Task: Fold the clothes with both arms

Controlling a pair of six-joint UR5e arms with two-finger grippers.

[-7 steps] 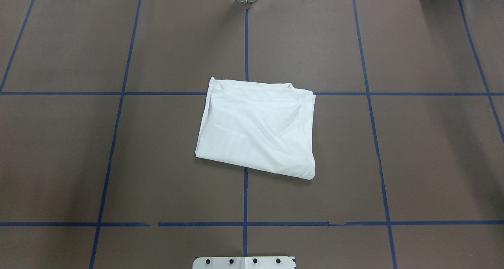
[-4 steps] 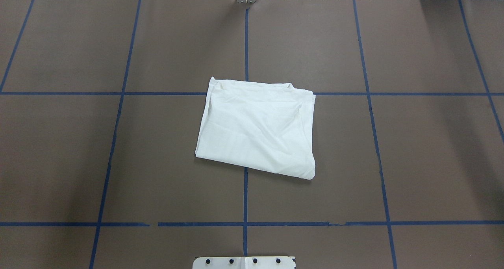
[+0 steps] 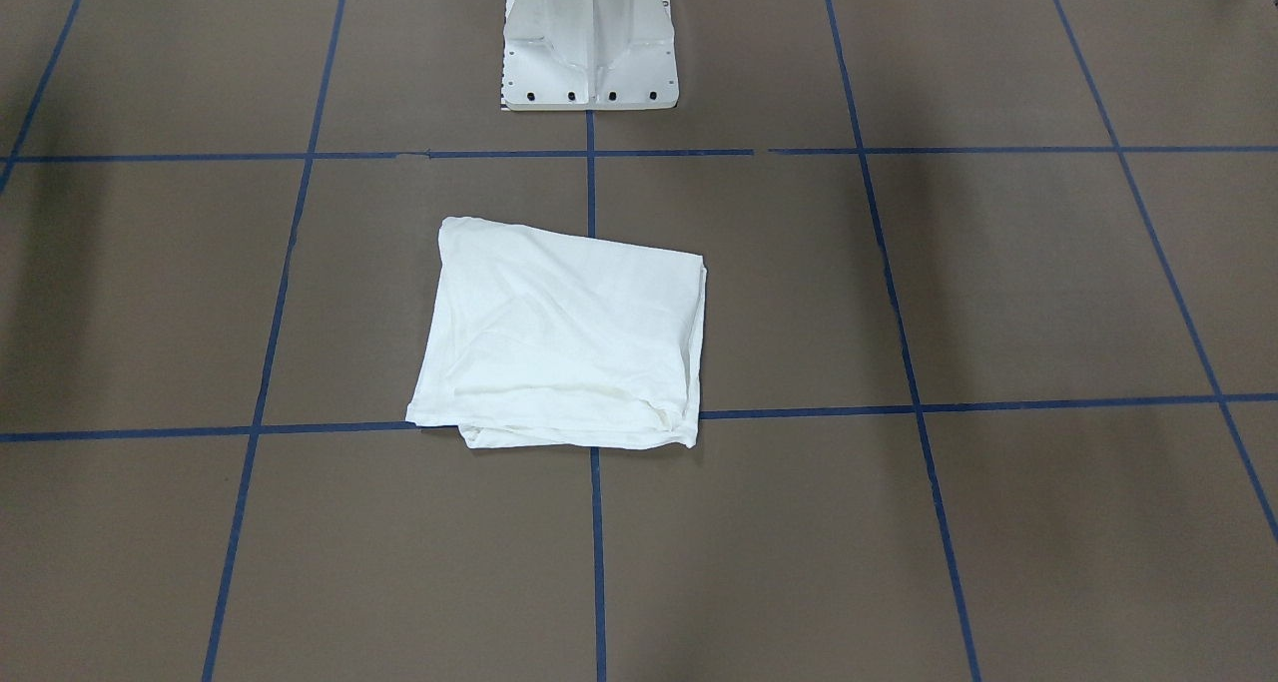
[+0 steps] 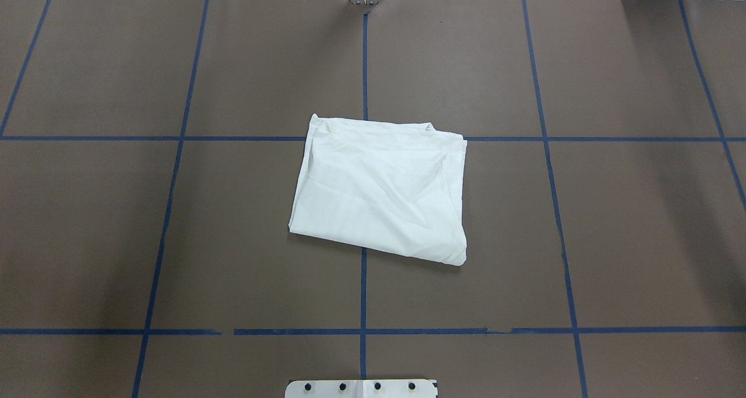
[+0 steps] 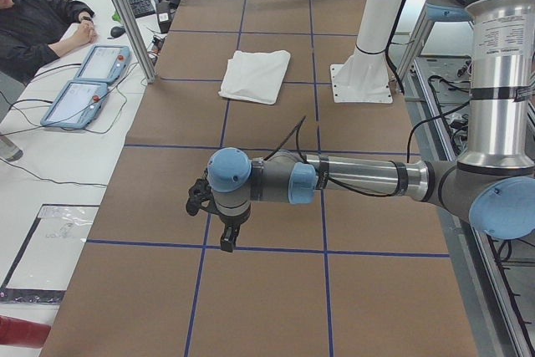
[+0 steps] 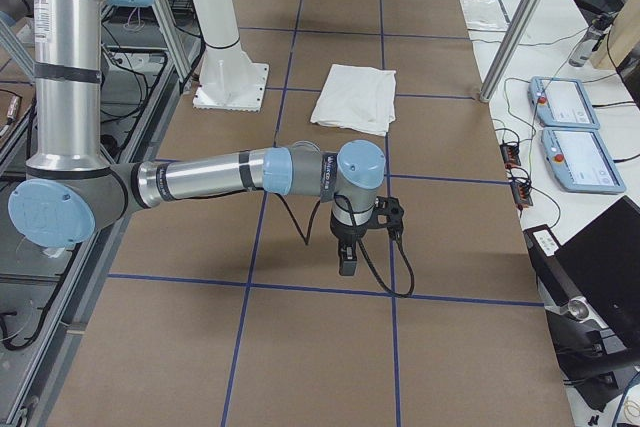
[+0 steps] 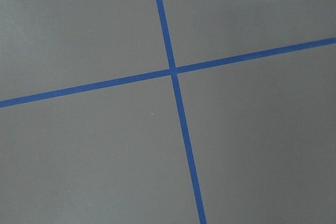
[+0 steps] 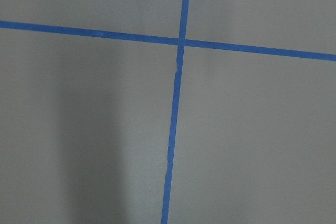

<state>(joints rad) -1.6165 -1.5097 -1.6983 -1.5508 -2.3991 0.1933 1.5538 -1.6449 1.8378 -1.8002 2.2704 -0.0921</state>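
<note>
The white T-shirt (image 4: 379, 191) lies folded into a rough rectangle at the middle of the brown table; no text block or label shows. It also shows in the front view (image 3: 564, 342), the left side view (image 5: 256, 75) and the right side view (image 6: 354, 97). My left gripper (image 5: 226, 240) hangs over the table far from the shirt, fingers down; I cannot tell if it is open or shut. My right gripper (image 6: 347, 265) hangs likewise toward the other end of the table, state unclear. Both wrist views show only bare table and blue tape.
The white pedestal base (image 3: 589, 43) stands at the robot's edge of the table, close to the shirt. Blue tape lines (image 4: 363, 293) divide the brown cover into squares. A seated person (image 5: 33, 27) and control tablets (image 5: 84, 81) are beside the table's far side.
</note>
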